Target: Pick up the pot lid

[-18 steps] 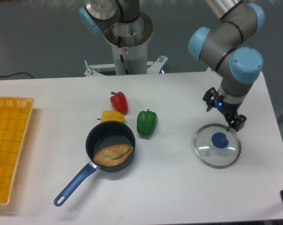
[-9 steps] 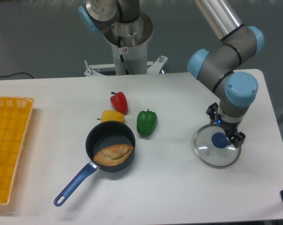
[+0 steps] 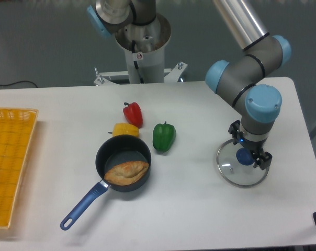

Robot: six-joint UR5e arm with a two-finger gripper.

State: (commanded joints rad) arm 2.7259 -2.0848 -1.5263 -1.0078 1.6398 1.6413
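Note:
The gripper [image 3: 249,146] is open, its two dark fingertips spread to the upper left and lower right of the lid's blue knob [image 3: 245,157]. Nothing is held between them. Below it the round, clear pot lid [image 3: 235,174] lies on the right side of the table, knob upward. The fingers overlap the lid's upper and right parts in this view; whether they touch it cannot be told.
A black pan [image 3: 115,151] with a brown bread-like piece and a blue handle sits left of centre. Behind it are a yellow pepper [image 3: 125,130] and a red pepper [image 3: 133,114]. A green pepper [image 3: 164,137] lies right of the pan. A yellow crate [image 3: 9,167] stands far left.
The gripper has come down toward the lid, and its open fingers are now at either side of the blue knob in view. The lid has not moved.

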